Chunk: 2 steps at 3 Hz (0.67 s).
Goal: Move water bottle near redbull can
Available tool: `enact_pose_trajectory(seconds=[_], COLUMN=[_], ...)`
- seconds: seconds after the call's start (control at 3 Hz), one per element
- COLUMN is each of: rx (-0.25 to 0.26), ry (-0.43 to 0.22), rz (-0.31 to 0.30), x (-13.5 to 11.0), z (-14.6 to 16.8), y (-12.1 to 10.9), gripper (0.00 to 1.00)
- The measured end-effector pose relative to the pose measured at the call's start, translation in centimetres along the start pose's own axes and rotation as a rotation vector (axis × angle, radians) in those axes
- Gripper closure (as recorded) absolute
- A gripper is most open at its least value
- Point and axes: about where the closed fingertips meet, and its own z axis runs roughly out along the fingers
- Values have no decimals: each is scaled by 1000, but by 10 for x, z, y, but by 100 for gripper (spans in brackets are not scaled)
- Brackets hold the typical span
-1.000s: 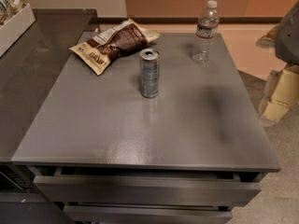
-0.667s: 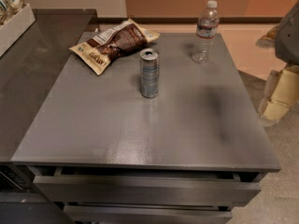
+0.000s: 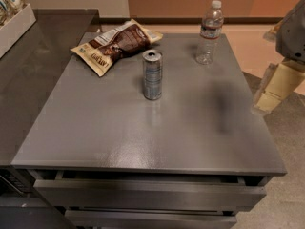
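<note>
Nothing I can actually read on the bag (image 3: 114, 44), bottle (image 3: 208, 32) or can (image 3: 152, 75). Gripper (image 3: 269, 92) hangs off the table's (image 3: 143, 128) right side.

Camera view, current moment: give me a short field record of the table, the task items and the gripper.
surface: grey table, drawers below
water bottle: upright, capped, far right corner
redbull can: upright, mid-table, apart from the bottle
snack bag: lying flat, far left, behind the can
gripper: beyond the table's right edge, touching no item
task status: bottle not yet near can
</note>
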Motion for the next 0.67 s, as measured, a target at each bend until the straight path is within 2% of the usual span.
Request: enact_pose_trajectory(seconds=[0.33,0.67], rx=[55,100], ry=[-77,-183], rz=[68,177], x=[-6,-13], z=[20,44], y=[-38,-85], gripper=[0,0])
